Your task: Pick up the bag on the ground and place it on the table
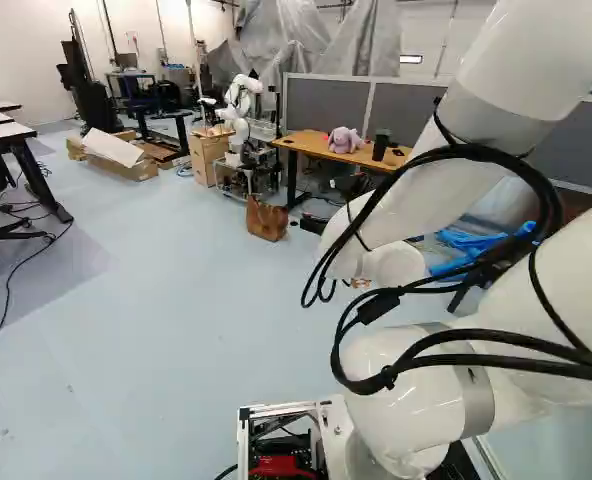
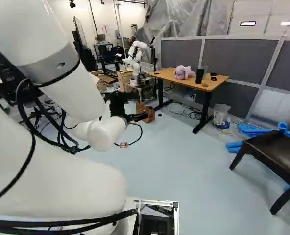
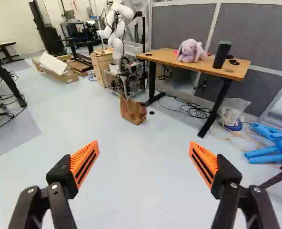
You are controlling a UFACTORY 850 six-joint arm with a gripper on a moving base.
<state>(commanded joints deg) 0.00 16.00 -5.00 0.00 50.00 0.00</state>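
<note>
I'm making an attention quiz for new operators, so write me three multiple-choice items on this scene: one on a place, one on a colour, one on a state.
1. Where is the brown bag?
A) On the table
B) On the floor
C) On a chair

2. What colour is the plush toy?
A) Light purple
B) Green
C) Black

3. How is the gripper?
A) Shut on the bag
B) Shut, empty
C) Open

Answers:
1 B: its base rests on the floor.
2 A: its purple body shows against the table.
3 C: its orange pads stand wide apart, gripping nothing.
</note>
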